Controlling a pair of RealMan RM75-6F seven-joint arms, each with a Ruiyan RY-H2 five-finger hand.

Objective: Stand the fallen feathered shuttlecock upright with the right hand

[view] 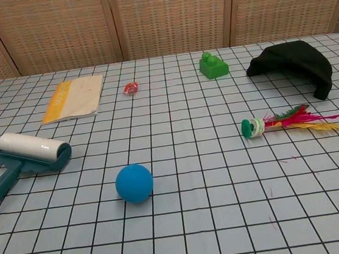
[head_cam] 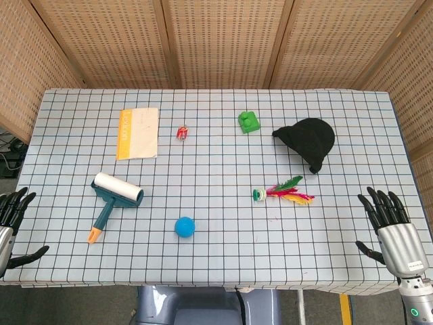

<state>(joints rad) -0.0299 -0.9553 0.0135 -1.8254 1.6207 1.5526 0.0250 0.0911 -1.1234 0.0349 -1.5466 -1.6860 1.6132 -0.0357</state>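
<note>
The feathered shuttlecock (head_cam: 281, 191) (view: 284, 122) lies on its side on the checked tablecloth, right of centre, its green-and-white base pointing left and its red, green and yellow feathers pointing right. My right hand (head_cam: 388, 225) hovers at the table's right front edge, fingers spread and empty, well to the right of the shuttlecock. At the left front edge my left hand (head_cam: 13, 220) is partly cut off by the frame, fingers apart, holding nothing. Neither hand shows in the chest view.
A black cap (head_cam: 308, 141) lies behind the shuttlecock, with a green block (head_cam: 249, 122) to its left. A blue ball (head_cam: 185, 226), a lint roller (head_cam: 111, 198), a yellow-edged booklet (head_cam: 138, 133) and a small red object (head_cam: 182, 132) sit further left.
</note>
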